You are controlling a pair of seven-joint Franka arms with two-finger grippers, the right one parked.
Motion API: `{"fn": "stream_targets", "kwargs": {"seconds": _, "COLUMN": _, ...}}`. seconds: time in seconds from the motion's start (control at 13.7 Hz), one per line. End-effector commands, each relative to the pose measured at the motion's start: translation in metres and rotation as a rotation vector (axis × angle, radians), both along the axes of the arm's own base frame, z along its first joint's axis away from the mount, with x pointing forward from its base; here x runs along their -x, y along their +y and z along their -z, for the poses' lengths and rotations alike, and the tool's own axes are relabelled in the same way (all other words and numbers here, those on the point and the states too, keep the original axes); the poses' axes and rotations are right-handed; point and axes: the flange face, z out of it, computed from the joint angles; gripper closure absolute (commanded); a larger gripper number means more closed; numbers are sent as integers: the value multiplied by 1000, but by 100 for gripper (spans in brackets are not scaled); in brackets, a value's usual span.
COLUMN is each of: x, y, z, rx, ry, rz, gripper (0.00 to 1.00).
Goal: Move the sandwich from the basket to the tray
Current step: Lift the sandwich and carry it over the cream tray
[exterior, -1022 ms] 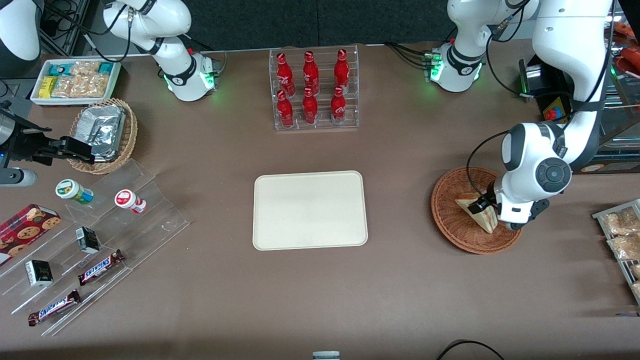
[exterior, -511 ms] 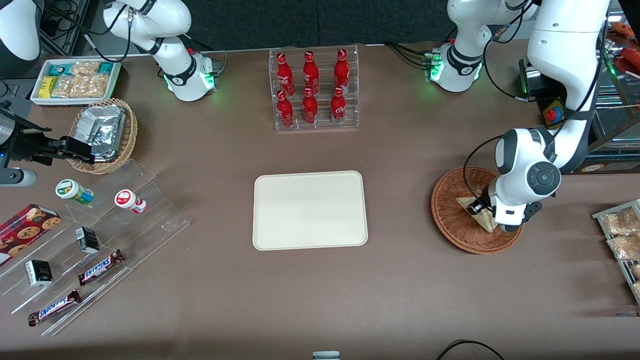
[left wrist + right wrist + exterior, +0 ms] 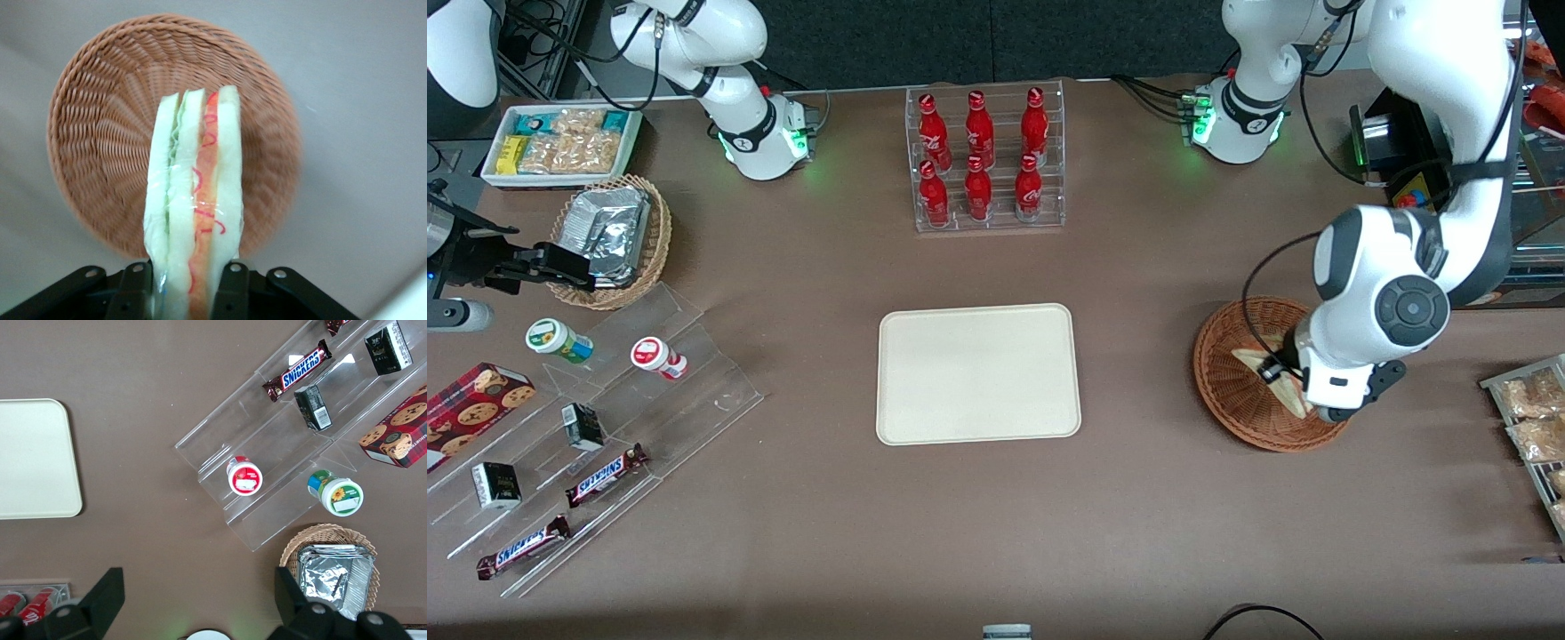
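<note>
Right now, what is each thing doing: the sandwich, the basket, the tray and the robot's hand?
sandwich: gripped on edge, lifted above the basket.
basket: on the table, nothing in it.
tray: flat on the table, bare.
gripper: over the basket, fingers shut on the sandwich.

Compared with one second ago, the left arm has risen and looks bigger at the right side of the front frame. The gripper [image 3: 1291, 384] still clamps the sandwich [image 3: 1267, 372], which has moved a little up and left in the frame and now shows less under the wrist. In the wrist view the sandwich [image 3: 195, 200] hangs above the basket [image 3: 100, 133], lifted off its bottom.
</note>
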Motion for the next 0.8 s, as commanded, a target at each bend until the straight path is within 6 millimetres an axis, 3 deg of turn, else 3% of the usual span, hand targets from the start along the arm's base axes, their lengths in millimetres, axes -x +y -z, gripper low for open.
{"fn": "stream_targets", "kwargs": {"seconds": 0.0, "x": -4, "y": -88, "z": -45, "rx": 27, "ry": -8, "rz": -3, "gripper": 91}}
{"fn": "stream_targets", "kwargs": {"seconds": 0.15, "x": 7, "y": -145, "z": -45, "rx": 40, "ry": -20, "rz": 13, "gripper": 91}}
{"fn": "stream_targets", "kwargs": {"seconds": 0.36, "x": 31, "y": -233, "z": -12, "rx": 26, "ry": -7, "rz": 102, "gripper": 91}}
{"fn": "stream_targets", "kwargs": {"seconds": 0.73, "x": 52, "y": -336, "z": 30, "rx": 123, "ry": -109, "rz": 298, "gripper": 91}}
